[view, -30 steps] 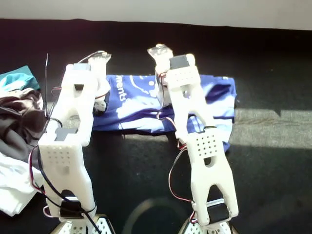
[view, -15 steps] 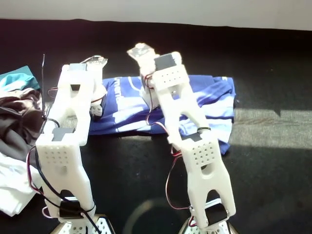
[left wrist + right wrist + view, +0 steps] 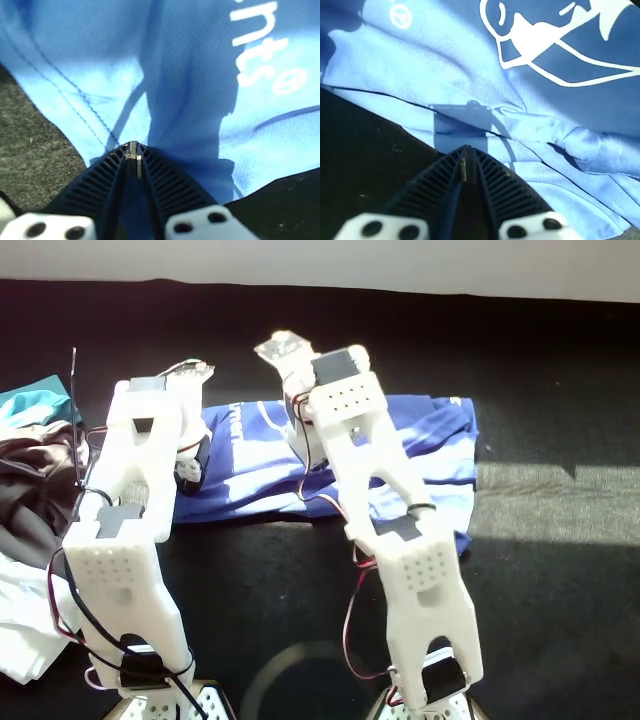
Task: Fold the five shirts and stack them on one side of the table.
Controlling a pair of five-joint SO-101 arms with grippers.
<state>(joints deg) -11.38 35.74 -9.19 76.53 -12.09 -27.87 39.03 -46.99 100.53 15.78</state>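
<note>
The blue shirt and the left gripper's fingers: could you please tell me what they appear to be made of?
The blue shirt looks like thin synthetic sports mesh: fine pinholes, a slight sheen, and white print on top. The fingers of the left gripper look like matte black plastic with moulded or printed ribs. The exact plastic is unclear.
</note>
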